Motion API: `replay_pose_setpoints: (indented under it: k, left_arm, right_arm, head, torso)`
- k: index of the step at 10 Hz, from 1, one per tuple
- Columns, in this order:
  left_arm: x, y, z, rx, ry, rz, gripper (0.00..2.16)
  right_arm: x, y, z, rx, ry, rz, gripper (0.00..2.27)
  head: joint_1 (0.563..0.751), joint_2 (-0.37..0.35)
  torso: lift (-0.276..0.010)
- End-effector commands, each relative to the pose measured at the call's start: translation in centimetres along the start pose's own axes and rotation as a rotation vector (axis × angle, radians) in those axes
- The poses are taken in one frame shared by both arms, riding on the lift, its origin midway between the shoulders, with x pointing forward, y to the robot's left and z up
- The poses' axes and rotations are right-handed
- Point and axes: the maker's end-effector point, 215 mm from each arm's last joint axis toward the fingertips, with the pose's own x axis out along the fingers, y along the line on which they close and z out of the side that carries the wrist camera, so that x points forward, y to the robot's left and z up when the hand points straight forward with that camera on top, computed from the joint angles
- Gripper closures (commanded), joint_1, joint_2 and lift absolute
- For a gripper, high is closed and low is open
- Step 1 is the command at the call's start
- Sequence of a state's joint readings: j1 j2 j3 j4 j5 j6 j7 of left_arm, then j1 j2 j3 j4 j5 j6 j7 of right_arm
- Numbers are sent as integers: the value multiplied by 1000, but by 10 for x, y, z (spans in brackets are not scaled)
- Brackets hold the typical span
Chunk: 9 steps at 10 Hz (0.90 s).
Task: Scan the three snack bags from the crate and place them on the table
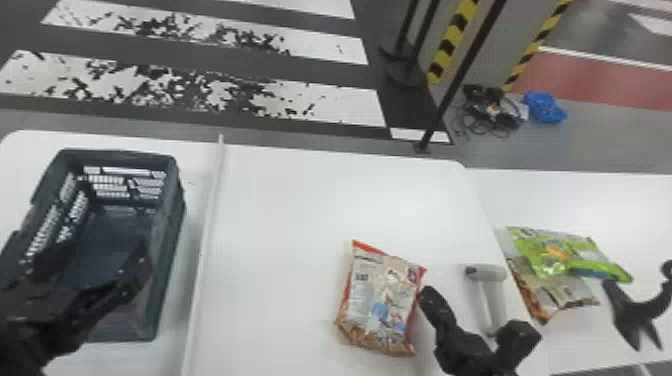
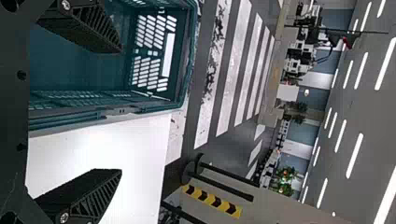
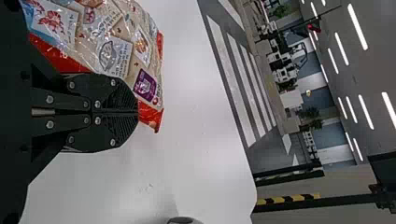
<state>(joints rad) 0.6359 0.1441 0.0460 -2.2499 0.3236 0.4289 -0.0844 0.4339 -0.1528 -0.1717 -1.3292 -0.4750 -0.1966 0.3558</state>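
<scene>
In the head view the left gripper (image 1: 103,256) is over the crate (image 1: 169,240), the right gripper (image 1: 428,295) beside a red-edged snack bag (image 1: 381,300) on the table (image 1: 280,210), and a green snack bag (image 1: 545,252) overlaps a brownish one (image 1: 562,296) past the scanner (image 1: 486,273). The left wrist view shows its fingers spread; the right, its fingers closed together at the red edge, though I cannot tell if they pinch it
</scene>
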Motion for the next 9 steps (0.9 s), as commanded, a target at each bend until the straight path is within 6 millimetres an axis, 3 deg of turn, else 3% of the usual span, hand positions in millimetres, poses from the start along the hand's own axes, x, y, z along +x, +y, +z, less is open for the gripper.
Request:
replay_pose_setpoints:
  k: [1,3,4,5,6,9]
  left_arm:
    - [-3,-1,-1,-1,2,0,83]
    - [-4,-1,-4,0,7,0,83]
    - [-4,-6,-4,-1,8,-9,83]
    - [-3,-12,-5,2,8,-18,83]
    - [-2,-20,-6,16,10,-26,83]
    - [-6,-21,-8,27,17,-24,83]
  right_arm:
    - [1,22,7,-15,-14,22,2223]
    - [-39,40,63,-88,-179,7,2223]
    - [-55,55,82,-78,-214,29,2223]
    - [-66,75,87,-43,-230,62,2223]
    - [-63,93,83,-21,-244,86,2223]
    - [-36,119,56,-8,-230,126,2223]
  head:
    - [695,-208]
    - [695,-187]
    - [695,-187]
    - [695,-185]
    - [695,-177]
    - [695,-131]
  torso:
    - [-37]
    - [-37]
    - [-37]
    - [-37]
    - [-37]
    - [-37]
